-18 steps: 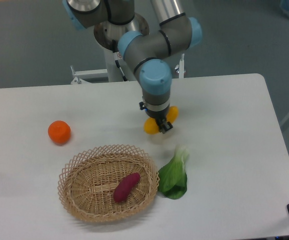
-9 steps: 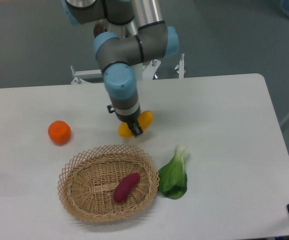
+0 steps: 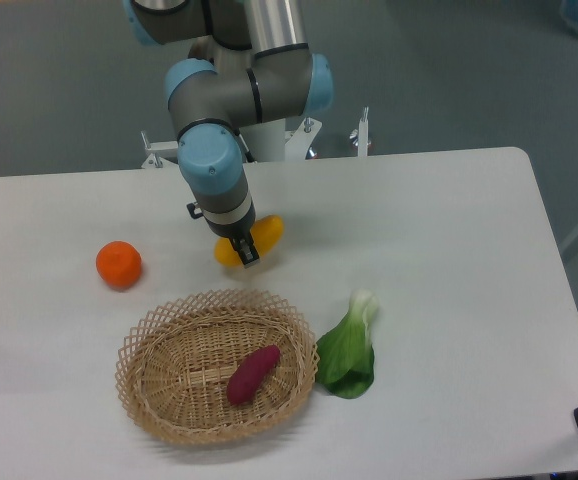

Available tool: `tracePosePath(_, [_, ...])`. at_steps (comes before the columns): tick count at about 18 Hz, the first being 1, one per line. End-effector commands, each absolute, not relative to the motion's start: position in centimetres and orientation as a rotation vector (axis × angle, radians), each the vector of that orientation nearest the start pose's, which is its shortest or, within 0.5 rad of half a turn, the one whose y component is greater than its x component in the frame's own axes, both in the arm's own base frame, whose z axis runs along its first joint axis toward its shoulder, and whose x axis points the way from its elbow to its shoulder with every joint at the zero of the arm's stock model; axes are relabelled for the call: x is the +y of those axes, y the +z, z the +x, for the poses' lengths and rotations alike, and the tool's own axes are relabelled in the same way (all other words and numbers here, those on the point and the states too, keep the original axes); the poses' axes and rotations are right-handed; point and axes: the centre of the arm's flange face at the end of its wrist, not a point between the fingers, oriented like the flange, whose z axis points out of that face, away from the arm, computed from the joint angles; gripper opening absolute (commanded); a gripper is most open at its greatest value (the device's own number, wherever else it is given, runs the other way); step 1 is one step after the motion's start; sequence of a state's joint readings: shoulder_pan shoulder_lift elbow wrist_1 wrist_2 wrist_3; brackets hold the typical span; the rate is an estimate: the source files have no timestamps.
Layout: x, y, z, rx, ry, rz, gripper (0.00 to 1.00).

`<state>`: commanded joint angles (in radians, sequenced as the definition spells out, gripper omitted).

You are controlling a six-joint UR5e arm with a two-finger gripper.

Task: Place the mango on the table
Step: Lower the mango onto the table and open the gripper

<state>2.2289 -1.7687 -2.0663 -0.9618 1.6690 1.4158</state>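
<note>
White table [image 3: 449,240] on grey floor. Gripper [image 3: 243,249] points down, fingers pinching mango [image 3: 265,233] across its middle; fruit ends stick out either side of fingers, just above tabletop. Orange [image 3: 119,264] well left of fingers. Basket [image 3: 169,400] below fingers, purple sweet potato [image 3: 253,374] inside. Leafy green [image 3: 349,350] lower right, beside basket.

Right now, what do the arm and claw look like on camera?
The arm has silver-grey tubular links, grey joint housings and light blue round caps. A grey wrist narrows to a small black claw with two short fingers. No cables or markings are legible.
</note>
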Motion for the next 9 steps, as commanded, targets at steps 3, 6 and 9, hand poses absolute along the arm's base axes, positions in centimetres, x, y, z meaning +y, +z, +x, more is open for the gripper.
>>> tracePosePath(3, [45.2, 22.3, -19.4, 1.208, -0.033, -3.036, 1.00])
tracePosePath(6, [45.3, 22.8, -19.9, 1.182, -0.012, -3.036, 1.00])
tracePosePath(9, [45.2, 24.1, -21.2, 1.114, 0.061, -3.023, 1.00])
